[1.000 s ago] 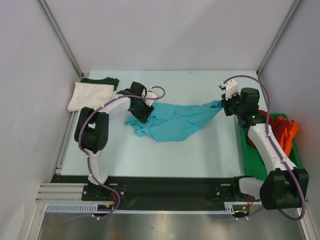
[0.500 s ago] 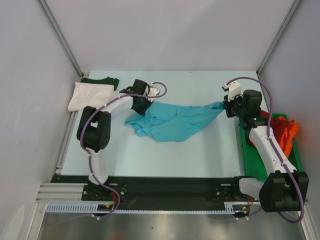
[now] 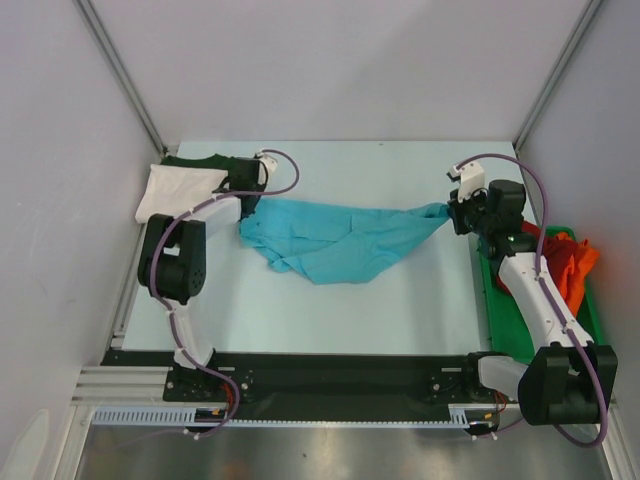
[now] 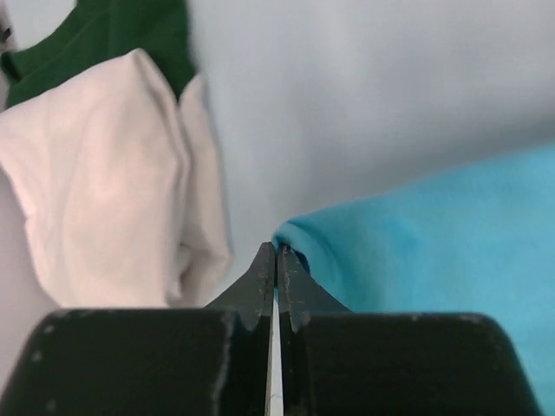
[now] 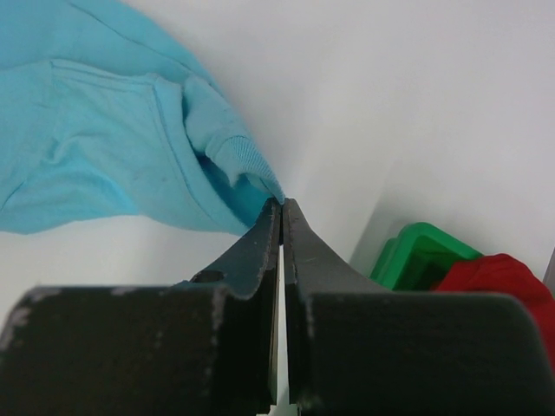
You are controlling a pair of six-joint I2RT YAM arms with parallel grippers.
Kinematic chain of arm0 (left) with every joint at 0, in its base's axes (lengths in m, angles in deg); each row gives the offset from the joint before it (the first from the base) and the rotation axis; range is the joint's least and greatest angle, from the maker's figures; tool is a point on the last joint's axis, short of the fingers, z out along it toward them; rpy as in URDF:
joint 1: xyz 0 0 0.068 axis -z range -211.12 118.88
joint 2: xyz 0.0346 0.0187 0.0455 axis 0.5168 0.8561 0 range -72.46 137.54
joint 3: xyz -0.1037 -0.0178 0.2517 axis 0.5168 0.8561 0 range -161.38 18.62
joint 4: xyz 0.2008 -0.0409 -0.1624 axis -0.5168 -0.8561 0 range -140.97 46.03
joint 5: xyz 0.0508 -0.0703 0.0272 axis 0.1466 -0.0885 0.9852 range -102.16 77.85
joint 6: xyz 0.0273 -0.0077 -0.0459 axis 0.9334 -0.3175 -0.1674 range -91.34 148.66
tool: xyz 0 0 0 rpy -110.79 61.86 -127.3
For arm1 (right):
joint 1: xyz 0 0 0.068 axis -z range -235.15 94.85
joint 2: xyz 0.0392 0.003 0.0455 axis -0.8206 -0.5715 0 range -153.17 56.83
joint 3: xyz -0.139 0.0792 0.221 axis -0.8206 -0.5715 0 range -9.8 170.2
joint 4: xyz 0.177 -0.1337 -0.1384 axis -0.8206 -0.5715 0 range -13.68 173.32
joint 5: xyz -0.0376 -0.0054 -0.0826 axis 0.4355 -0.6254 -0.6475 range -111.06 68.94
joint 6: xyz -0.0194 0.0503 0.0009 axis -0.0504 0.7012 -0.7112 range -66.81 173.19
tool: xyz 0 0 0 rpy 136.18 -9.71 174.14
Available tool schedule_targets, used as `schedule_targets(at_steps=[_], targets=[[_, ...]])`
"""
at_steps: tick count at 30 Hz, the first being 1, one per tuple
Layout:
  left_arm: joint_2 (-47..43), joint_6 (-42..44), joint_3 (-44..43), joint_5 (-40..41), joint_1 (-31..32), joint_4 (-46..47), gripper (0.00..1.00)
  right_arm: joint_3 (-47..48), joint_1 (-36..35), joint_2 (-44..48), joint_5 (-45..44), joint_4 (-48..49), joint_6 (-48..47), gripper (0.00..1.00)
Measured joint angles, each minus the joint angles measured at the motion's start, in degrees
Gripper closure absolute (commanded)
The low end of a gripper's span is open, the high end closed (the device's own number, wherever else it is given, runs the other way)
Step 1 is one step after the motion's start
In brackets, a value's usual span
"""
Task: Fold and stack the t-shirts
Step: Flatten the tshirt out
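Note:
A turquoise t-shirt lies stretched across the middle of the table. My left gripper is shut on its left edge, right beside the folded white t-shirt. That white t-shirt lies on a dark green t-shirt at the back left. My right gripper is shut on the turquoise t-shirt's right end and holds it taut. A red t-shirt and an orange t-shirt lie heaped in the green tray.
The green tray stands along the table's right edge, close under my right arm. Grey walls and metal posts close in the back and both sides. The black rail with both arm bases runs along the near edge.
My left gripper shut on the turquoise t-shirt's left part and pulled it left toward the white t-shirt, spreading the cloth wider. The right gripper kept its hold and barely moved.

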Motion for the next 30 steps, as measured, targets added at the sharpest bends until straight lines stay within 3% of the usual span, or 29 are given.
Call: schedule_targets(at_steps=[1,2,3,4,8,11,16,20,30], targets=[[1.05,0.48,-0.48,1.03,-1.11,0.59,1.00,0.00,0.13,0.00,0.09,-0.02,0.13,1.00],[2.08,0.81,-0.98,2.01,-1.97,1.20,0.94,0.00,0.24,0.00,0.15,-0.04,0.24,1.00],[2.97,1.14,-1.29,2.80,-2.64,1.75,0.82,0.00,0.33,0.02,0.26,-0.02,0.35,1.00],[3.72,1.68,-1.36,3.67,-3.37,2.34,0.60,0.00,0.39,0.04,0.37,-0.04,0.44,1.00],[4.31,2.56,-1.36,5.11,-4.74,2.49,0.48,-0.02,0.46,0.22,0.85,-0.02,1.11,1.00],[3.65,2.58,-0.92,4.72,-4.76,3.02,0.47,-0.07,1.31,0.31,1.42,-0.02,1.68,1.00],[-2.51,3.15,5.38,0.94,-4.74,3.30,0.61,-0.07,2.60,0.31,1.40,-0.11,2.21,1.00],[-6.82,3.45,8.76,-2.78,-4.76,1.07,0.62,-0.07,2.73,0.31,1.46,-0.13,2.36,1.00],[-0.87,-2.03,-0.11,-15.08,-5.70,-10.38,0.60,-0.04,2.86,-0.68,1.84,-0.22,2.34,1.00]])
